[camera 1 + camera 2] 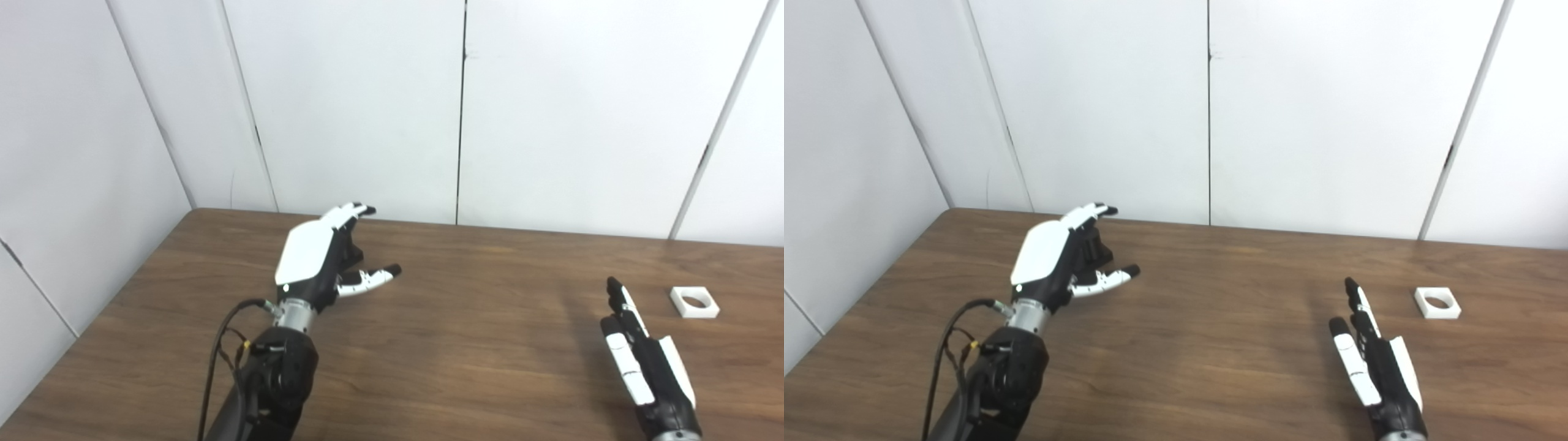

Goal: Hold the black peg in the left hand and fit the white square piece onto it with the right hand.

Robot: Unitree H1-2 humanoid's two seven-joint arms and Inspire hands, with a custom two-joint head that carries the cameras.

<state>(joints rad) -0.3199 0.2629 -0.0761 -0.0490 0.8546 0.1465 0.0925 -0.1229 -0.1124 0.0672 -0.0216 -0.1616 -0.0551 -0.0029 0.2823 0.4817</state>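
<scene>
Right hand (646, 355) lower right, fingers straight, empty; white square piece (694, 302) just beyond. Left hand (318, 257) spread, empty; peg partly seen between thumb and fingers. Reach squarely, pinch opposite sides.

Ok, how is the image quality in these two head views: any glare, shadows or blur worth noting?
Left eye view: even, soft lighting, a pale sheen on the table between the hands, a faint shadow left of the right hand. Right eye view: the same, slightly soft overall; the white square piece and the left hand remain readable. The black peg is partly visible at the left hand in both views.
</scene>
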